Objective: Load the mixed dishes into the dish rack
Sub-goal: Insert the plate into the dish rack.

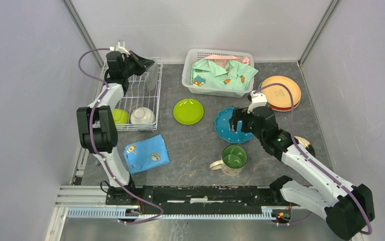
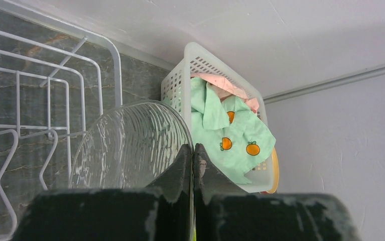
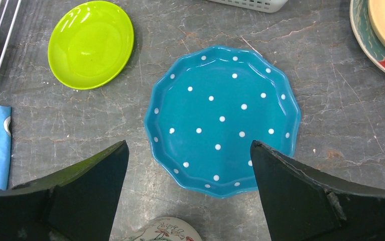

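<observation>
My left gripper point(image 1: 142, 64) is at the far end of the white wire dish rack point(image 1: 156, 100), shut on the rim of a clear ribbed glass point(image 1: 150, 80). The left wrist view shows its closed gripper point(image 2: 194, 148) pinching the glass point(image 2: 130, 145) above the rack wires point(image 2: 54, 85). The rack holds a lime-green bowl point(image 1: 119, 116) and a white bowl point(image 1: 142, 116). My right gripper point(image 1: 238, 123) is open and empty above the near edge of the blue dotted scalloped plate point(image 1: 224, 125). In the right wrist view the gripper point(image 3: 189, 145) straddles that plate point(image 3: 223, 118).
A lime-green plate point(image 1: 188, 111) point(image 3: 91, 44) lies mid-table. A green-lined mug point(image 1: 233, 159) stands near the front. Orange and red plates point(image 1: 280, 92) are stacked at the right. A white basket of clothing point(image 1: 219, 73) is at the back. A blue cloth point(image 1: 146, 153) lies near the rack.
</observation>
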